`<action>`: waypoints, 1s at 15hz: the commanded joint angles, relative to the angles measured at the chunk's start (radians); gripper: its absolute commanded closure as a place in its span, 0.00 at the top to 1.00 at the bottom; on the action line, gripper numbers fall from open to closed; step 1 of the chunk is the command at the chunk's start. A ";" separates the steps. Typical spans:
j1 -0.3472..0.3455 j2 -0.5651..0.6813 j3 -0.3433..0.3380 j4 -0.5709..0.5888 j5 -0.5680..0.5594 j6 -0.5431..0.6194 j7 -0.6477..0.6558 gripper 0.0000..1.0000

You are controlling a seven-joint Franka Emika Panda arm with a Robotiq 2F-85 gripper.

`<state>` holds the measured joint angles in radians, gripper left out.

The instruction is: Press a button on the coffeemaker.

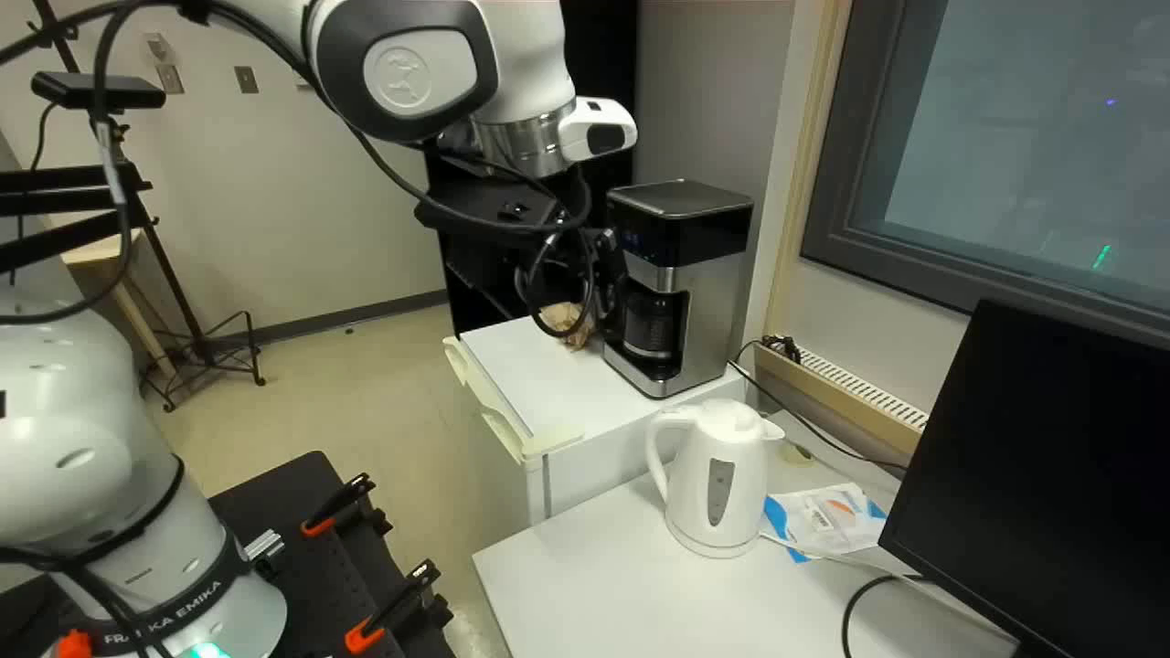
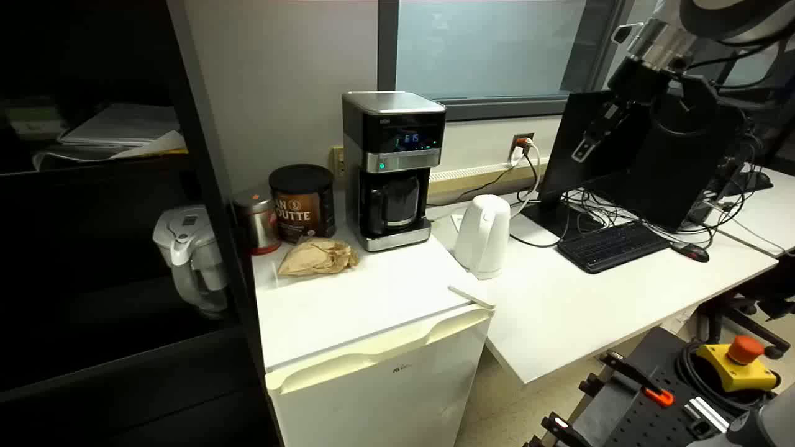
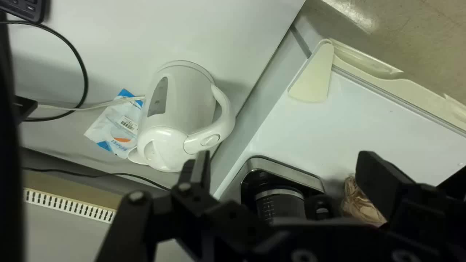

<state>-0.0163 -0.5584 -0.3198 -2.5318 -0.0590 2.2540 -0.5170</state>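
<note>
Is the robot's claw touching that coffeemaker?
Apart. An exterior view shows the claw well clear of the drip coffeemaker, with wall visible between them.

Coffeemaker [image 3: 278, 193] partly behind hand [image 3: 285, 169], kbd [image 3: 25, 9] mostly off-frame, wrist cam

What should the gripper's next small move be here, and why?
Probably ease the gripper toward the lit panel on the coffee machine, where its buttons would likely be. An exterior view shows a clear gap between them, so nothing is being pressed; in the wrist view, the spread fingers hold nothing, so it seems free to approach.
</note>
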 commanded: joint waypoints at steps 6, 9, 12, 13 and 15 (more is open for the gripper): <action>-0.015 0.002 0.014 0.002 0.010 -0.003 -0.007 1.00; -0.003 0.024 0.017 0.013 0.007 -0.004 -0.026 1.00; 0.008 0.061 0.040 0.024 -0.011 0.004 -0.043 1.00; 0.012 0.076 0.046 0.030 -0.014 0.003 -0.055 1.00; 0.018 0.116 0.065 0.047 -0.026 0.005 -0.076 1.00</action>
<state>-0.0072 -0.5093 -0.2786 -2.5249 -0.0643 2.2540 -0.5545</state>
